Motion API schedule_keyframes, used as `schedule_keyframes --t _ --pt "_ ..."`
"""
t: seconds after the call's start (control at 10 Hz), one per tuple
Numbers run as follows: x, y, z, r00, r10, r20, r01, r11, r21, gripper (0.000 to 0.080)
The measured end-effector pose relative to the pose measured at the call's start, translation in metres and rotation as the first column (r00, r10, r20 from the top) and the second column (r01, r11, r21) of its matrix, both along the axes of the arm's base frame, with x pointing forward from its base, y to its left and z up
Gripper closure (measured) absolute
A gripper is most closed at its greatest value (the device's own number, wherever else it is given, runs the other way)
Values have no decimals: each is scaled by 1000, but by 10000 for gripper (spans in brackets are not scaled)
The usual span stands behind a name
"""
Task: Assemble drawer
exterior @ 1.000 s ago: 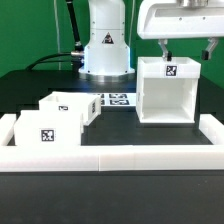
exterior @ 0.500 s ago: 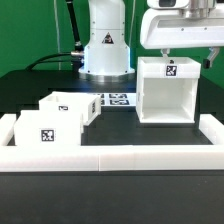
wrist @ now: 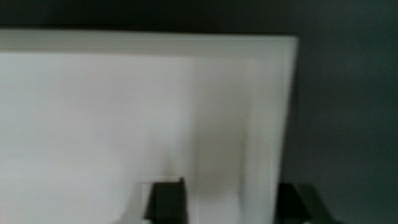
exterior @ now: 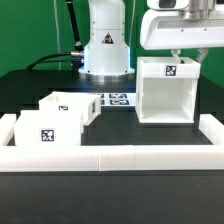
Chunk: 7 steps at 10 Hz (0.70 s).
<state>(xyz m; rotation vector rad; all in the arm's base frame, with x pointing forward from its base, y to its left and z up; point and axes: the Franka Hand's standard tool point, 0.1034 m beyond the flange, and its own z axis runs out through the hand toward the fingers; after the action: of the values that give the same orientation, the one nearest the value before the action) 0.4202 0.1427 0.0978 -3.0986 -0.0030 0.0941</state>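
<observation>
The large white drawer shell (exterior: 165, 95) stands upright at the exterior view's right, its open side facing the front and a tag on its top. Two small white trays (exterior: 47, 130) (exterior: 72, 104) sit at the left, both tagged. My gripper (exterior: 190, 56) is at the shell's top right edge. In the wrist view the shell (wrist: 143, 110) fills most of the picture. My gripper (wrist: 231, 205) has its dark fingertips (wrist: 166, 202) apart, with the edge of the shell's wall between them. The jaws are partly open and grip nothing.
Low white border rails (exterior: 130, 157) run along the front and both sides of the black table. The marker board (exterior: 115, 100) lies flat between the trays and the shell. The arm's white base (exterior: 105, 45) stands at the back.
The gripper has partly closed its jaws and come down slightly over the shell's top. The shell has shifted slightly left; the trays have not moved.
</observation>
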Motion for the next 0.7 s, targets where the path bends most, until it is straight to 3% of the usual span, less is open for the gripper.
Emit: schedule_keyframes --t 0.1,0.7 --pt "0 0 0 1000 0 0 0 1000 0 745" --pt "0 0 0 1000 0 0 0 1000 0 763"
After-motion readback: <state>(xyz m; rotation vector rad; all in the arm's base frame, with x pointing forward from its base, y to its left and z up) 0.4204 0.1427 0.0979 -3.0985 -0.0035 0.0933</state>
